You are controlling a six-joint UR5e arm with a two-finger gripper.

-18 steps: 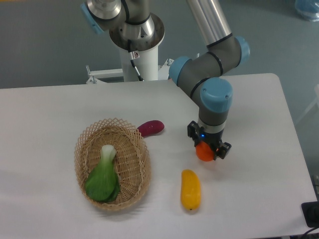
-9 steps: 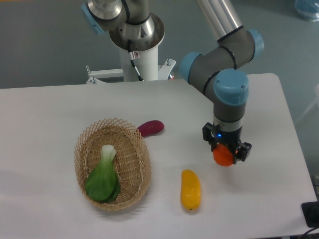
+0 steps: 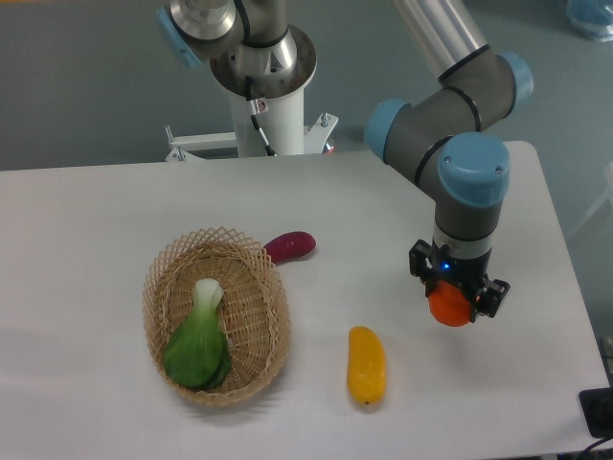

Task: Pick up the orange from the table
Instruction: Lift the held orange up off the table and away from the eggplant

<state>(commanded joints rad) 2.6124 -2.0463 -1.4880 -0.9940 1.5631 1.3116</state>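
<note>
The orange is a small round bright orange fruit held between the black fingers of my gripper, over the right part of the white table. The gripper is shut on the orange and points straight down. The orange's top is hidden by the gripper body. The orange is lifted clear of the tabletop.
A wicker basket holding a green leafy vegetable sits at the left centre. A purple oblong vegetable lies beside the basket's far rim. An elongated yellow-orange fruit lies near the front. The robot's base stands behind the table.
My gripper has moved to the right and slightly toward the front with the orange in it. The other objects have not moved.
</note>
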